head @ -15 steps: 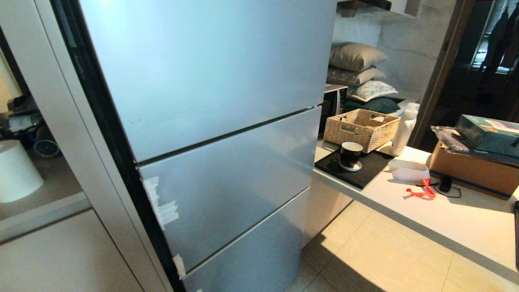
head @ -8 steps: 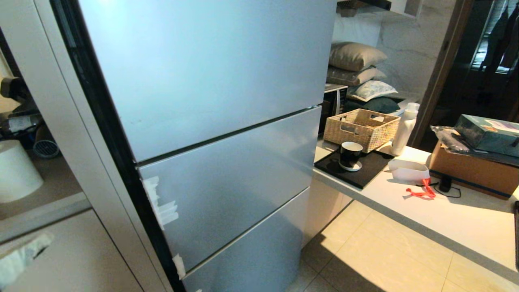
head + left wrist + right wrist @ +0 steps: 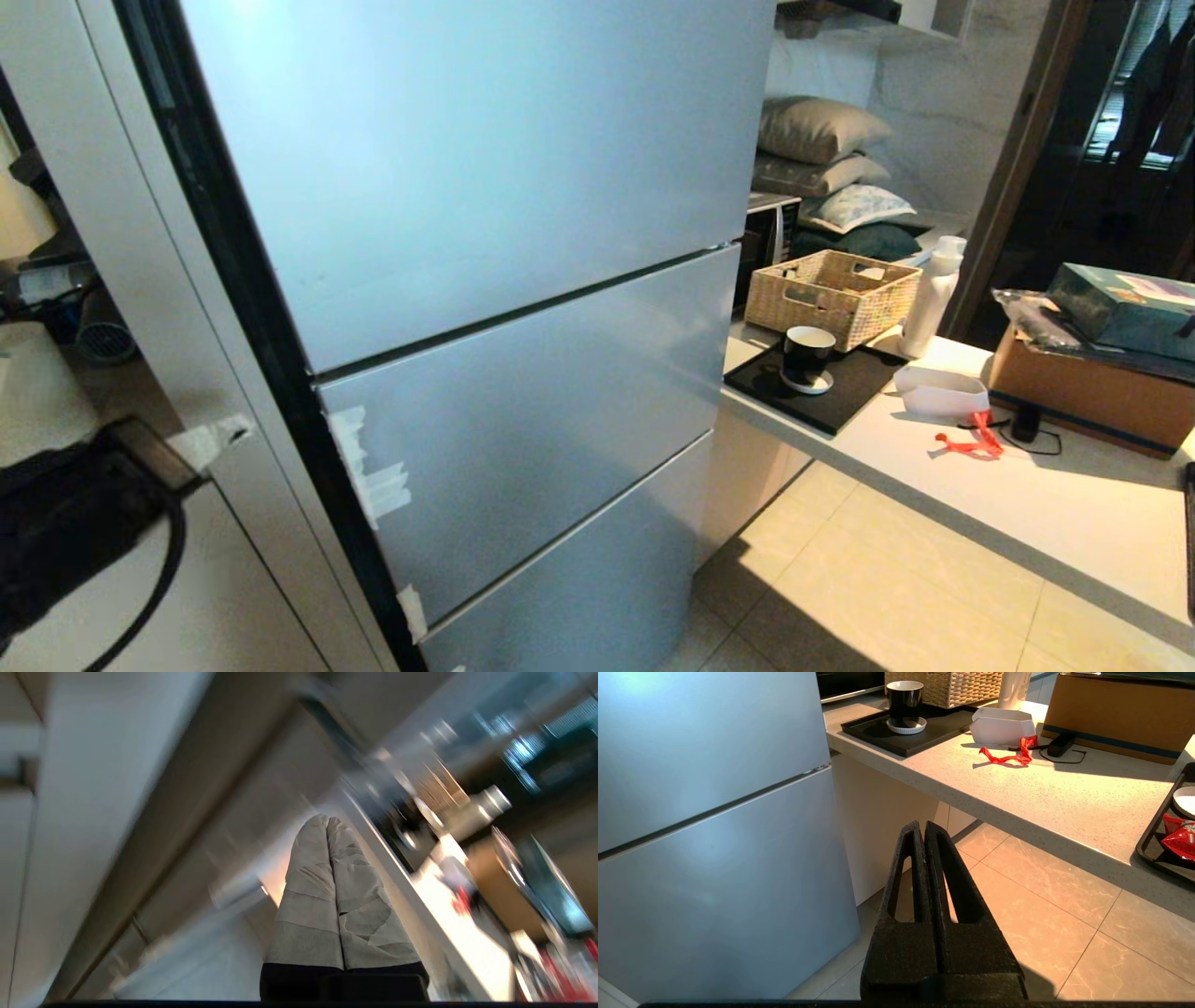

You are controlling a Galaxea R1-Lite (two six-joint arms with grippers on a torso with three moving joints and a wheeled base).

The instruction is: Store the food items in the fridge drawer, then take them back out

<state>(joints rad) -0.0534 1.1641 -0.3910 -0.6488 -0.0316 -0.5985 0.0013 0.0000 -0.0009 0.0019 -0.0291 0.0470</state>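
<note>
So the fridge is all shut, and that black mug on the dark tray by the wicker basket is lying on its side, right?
Not quite. The fridge is shut, and the mug is on the tray by the basket, but it stands upright on a small white saucer, not on its side. The right wrist view shows this most plainly.

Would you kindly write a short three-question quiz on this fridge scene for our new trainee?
1. True or false: every front panel of the fridge is closed.
2. Which stands on the black tray? A) the black mug B) the white bottle C) the wicker basket
3. Fill in: both the left gripper and the right gripper have their fingers ____.

Key: 1 true; 2 A; 3 shut.
</note>
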